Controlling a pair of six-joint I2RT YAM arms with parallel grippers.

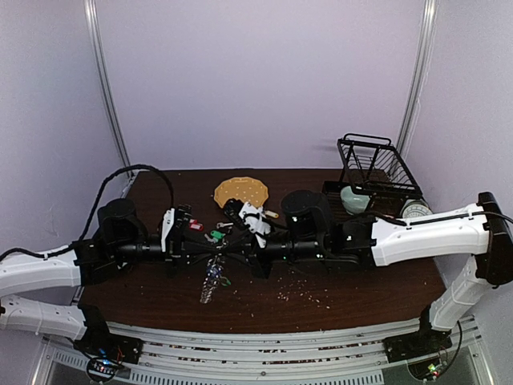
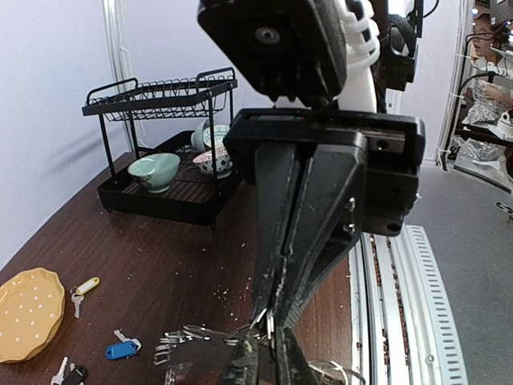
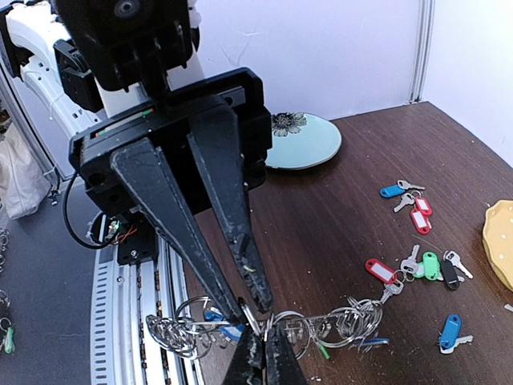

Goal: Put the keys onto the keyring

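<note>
The keyring is a bunch of silver wire rings strung in a chain and held above the table. It also shows in the top view, hanging below the two grippers. My left gripper and my right gripper meet tip to tip, each shut on a ring of it. In the right wrist view the left gripper pinches a ring. Loose keys lie on the table: blue tag, red tag, green tag, yellow tag.
A yellow-orange plate lies at the back centre. A black dish rack with a pale green bowl stands at the back right. A teal flowered plate lies on the left side. Crumbs speckle the dark table.
</note>
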